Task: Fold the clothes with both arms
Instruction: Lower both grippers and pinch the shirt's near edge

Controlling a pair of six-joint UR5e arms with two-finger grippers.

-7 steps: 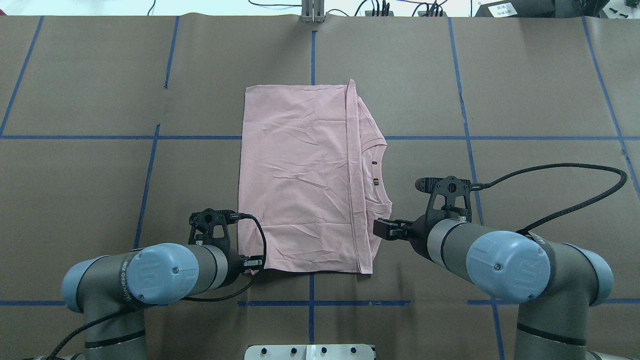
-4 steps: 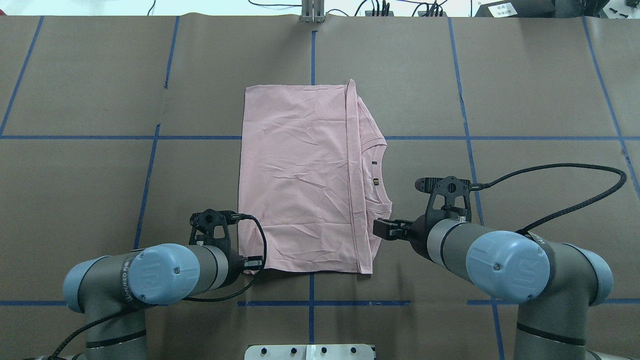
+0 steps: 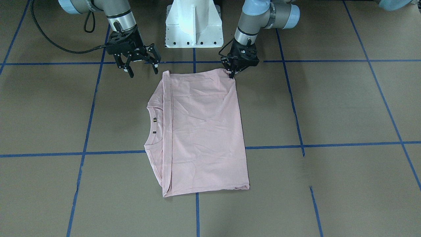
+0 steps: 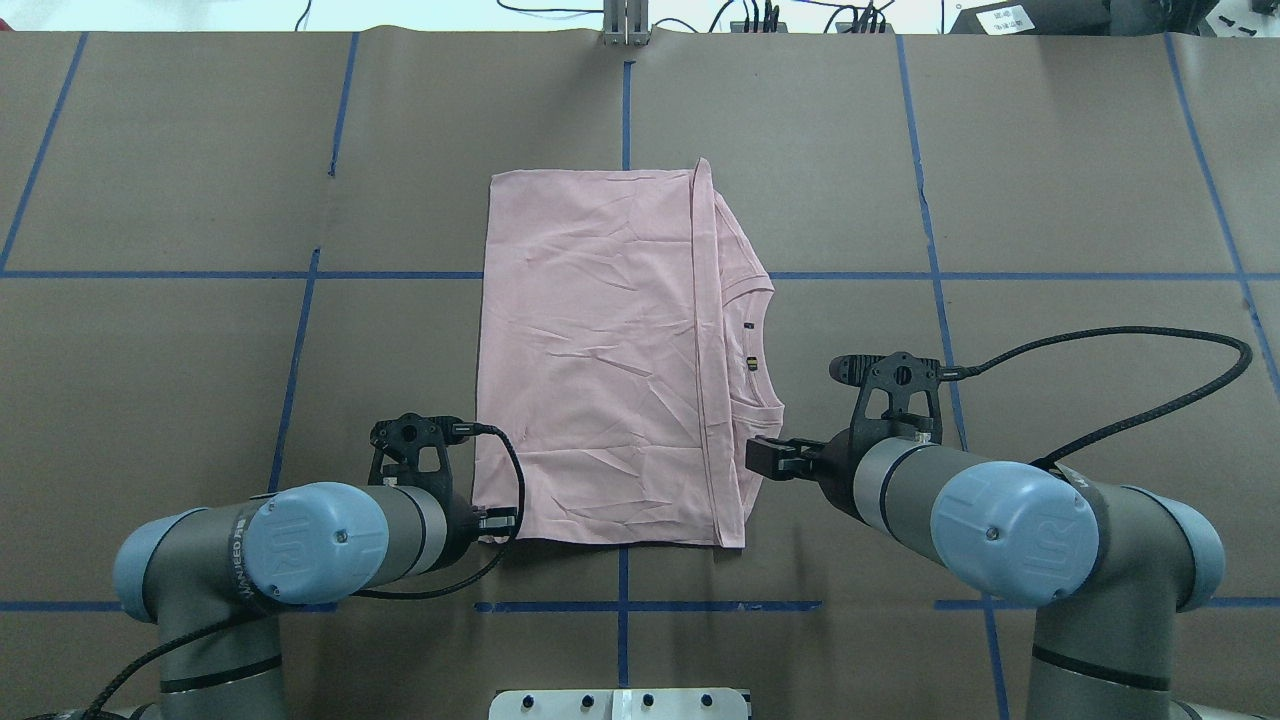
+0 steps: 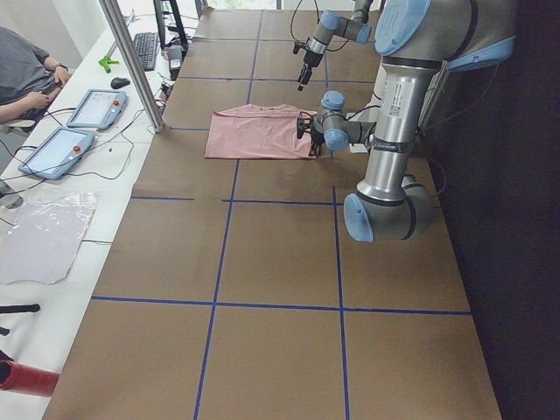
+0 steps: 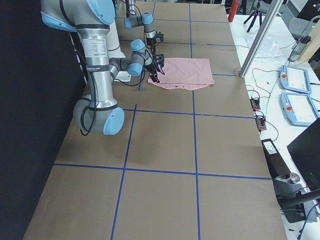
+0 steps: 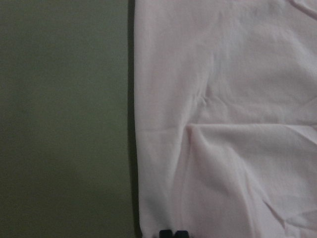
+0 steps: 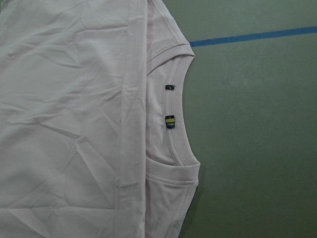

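Pale pink, the T-shirt (image 4: 600, 360) lies flat and already folded over once in the middle of the overhead view, on the brown table (image 4: 150, 400) with its blue tape lines (image 4: 150, 274). Its long axis runs from the bottom of that frame to the top, which means away from the robot. One layer is turned over the body, and the ribbed collar (image 8: 173, 124) looks out from under it on the right side of the shirt.

The left gripper (image 3: 232, 73) is in the upper middle of the front-facing view, at one of the two shirt corners nearest to the robot. Its fingers are together and seem to pinch the cloth there. The left wrist view shows two dark fingertips (image 7: 173, 233) side by side at the bottom edge of the frame, on the hem. The right gripper (image 3: 141, 69) is in the upper left of the front-facing view, with its fingers spread wide and nothing between them. It hovers just beside the shirt and does not touch it.

I judge that the coming move turns on this: in the overhead view the shirt lies to the left of the right gripper, and the free corner (image 4: 733, 540) lies a little lower in the frame. The right arm is the nearer one for that corner. When both near corners are held, the arms could carry this edge along the long axis to the far edge.
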